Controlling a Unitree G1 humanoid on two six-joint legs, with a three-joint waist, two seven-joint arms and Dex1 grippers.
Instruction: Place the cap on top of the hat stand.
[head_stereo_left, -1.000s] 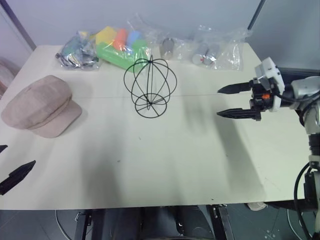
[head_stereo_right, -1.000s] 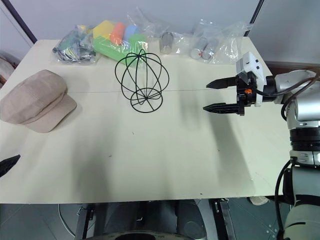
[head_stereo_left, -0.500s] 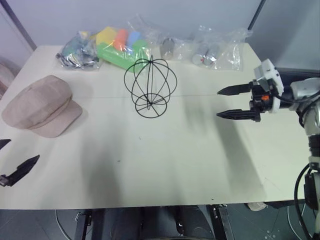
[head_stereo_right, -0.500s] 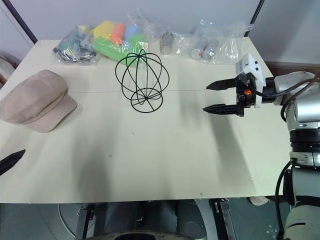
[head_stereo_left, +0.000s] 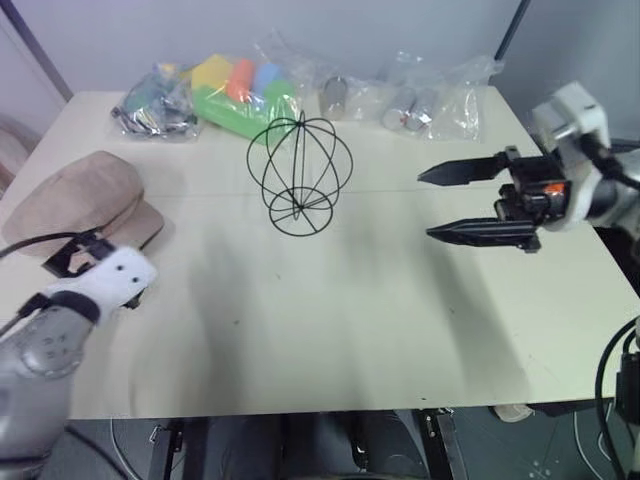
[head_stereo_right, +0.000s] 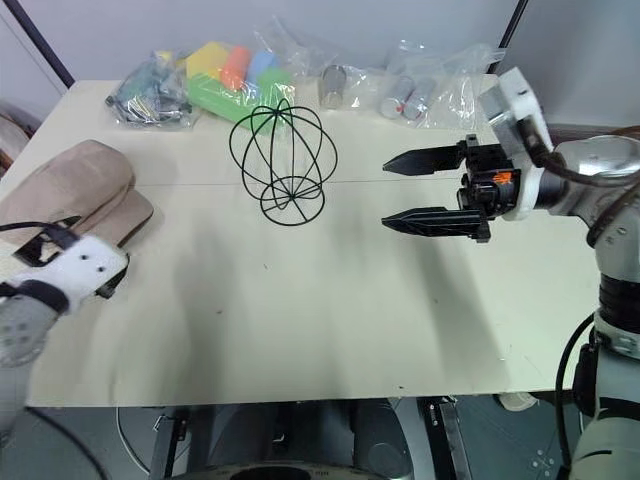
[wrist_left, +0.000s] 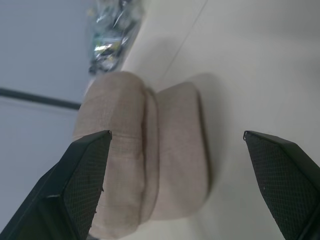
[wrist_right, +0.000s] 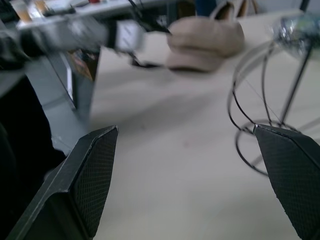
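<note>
The beige-pink cap (head_stereo_left: 85, 200) lies flat at the table's left side. The black wire hat stand (head_stereo_left: 300, 176) stands upright at the middle rear, bare. My left gripper (wrist_left: 176, 134) is open and points at the cap from the near side. In the left wrist view the cap (wrist_left: 145, 170) lies just ahead of the wide-spread fingers, apart from them. My right gripper (head_stereo_left: 424, 205) hovers open above the table to the right of the stand, pointing left toward it and holding nothing. The right wrist view shows the stand (wrist_right: 280, 100) close by and the cap (wrist_right: 205, 42) far beyond.
Along the table's back edge lie clear plastic bags: one with dark items (head_stereo_left: 155, 100), one with colourful blocks (head_stereo_left: 240, 85), others with metal cans (head_stereo_left: 405, 100). The pale tabletop (head_stereo_left: 330, 320) is bare between the cap, the stand and the front edge.
My left arm has swung in from the table's lower-left edge to just short of the cap, its wrist rolling. My right gripper has risen and shifted a little left. Both stayed open.
</note>
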